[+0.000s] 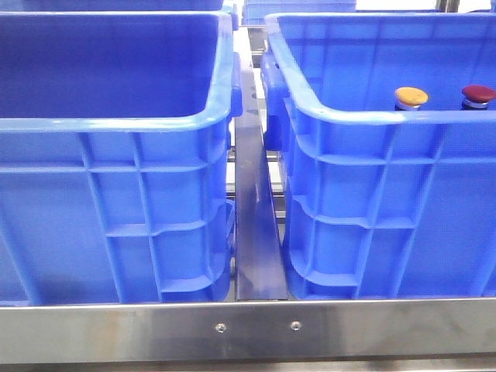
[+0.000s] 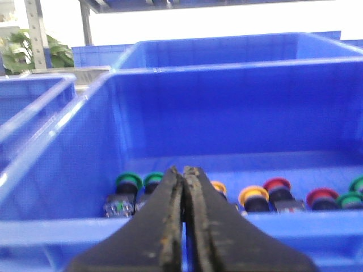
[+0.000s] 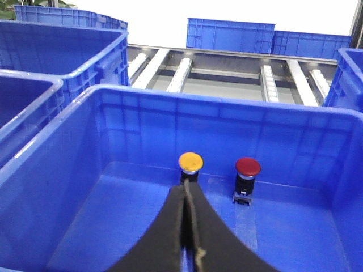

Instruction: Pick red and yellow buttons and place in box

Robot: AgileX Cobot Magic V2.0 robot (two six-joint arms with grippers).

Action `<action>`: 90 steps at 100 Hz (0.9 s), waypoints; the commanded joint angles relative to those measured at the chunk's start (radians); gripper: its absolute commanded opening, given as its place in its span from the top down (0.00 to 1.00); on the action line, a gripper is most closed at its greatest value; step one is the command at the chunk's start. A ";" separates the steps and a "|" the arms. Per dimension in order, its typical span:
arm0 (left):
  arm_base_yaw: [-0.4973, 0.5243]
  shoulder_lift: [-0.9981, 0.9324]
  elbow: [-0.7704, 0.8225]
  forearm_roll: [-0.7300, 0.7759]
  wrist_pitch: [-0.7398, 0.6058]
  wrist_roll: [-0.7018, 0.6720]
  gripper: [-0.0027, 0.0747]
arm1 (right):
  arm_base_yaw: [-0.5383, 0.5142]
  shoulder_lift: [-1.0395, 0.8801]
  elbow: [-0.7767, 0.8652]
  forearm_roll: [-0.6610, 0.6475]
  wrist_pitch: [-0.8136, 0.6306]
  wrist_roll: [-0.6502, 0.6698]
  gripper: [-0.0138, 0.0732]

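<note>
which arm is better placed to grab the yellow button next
Right: its shut pincer points at the yellow domed push button in the blue plastic crate. The left pincer faces another crate.

Two blue crates of moulded plastic, the box (image 1: 372, 201) and its neighbour crate (image 1: 116, 217), are seen with ribbed, faintly glossy walls and smooth rolled rims. A brushed metal rail (image 1: 248, 329), fixed with two screws, is shown with a dull sheen, as is the polished metal strip (image 1: 257, 232) between them. Glossy domed caps are carried by the yellow button (image 3: 190, 162) and the red button (image 3: 248, 166). The right gripper (image 3: 187, 195) is faced in matt black, its edges worn rough.
</note>
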 commanded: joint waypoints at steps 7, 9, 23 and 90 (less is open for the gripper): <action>0.002 -0.034 0.047 0.020 -0.050 -0.008 0.99 | -0.006 0.008 -0.025 0.020 -0.041 -0.008 0.92; 0.002 -0.034 0.047 0.020 -0.048 -0.008 0.99 | -0.006 0.008 -0.025 0.020 -0.040 -0.008 0.92; 0.000 -0.034 0.047 0.020 -0.048 -0.008 0.99 | -0.006 0.008 -0.025 0.020 -0.038 -0.008 0.92; 0.000 -0.034 0.047 0.020 -0.046 -0.008 0.99 | -0.006 0.008 -0.025 0.020 -0.038 -0.008 0.92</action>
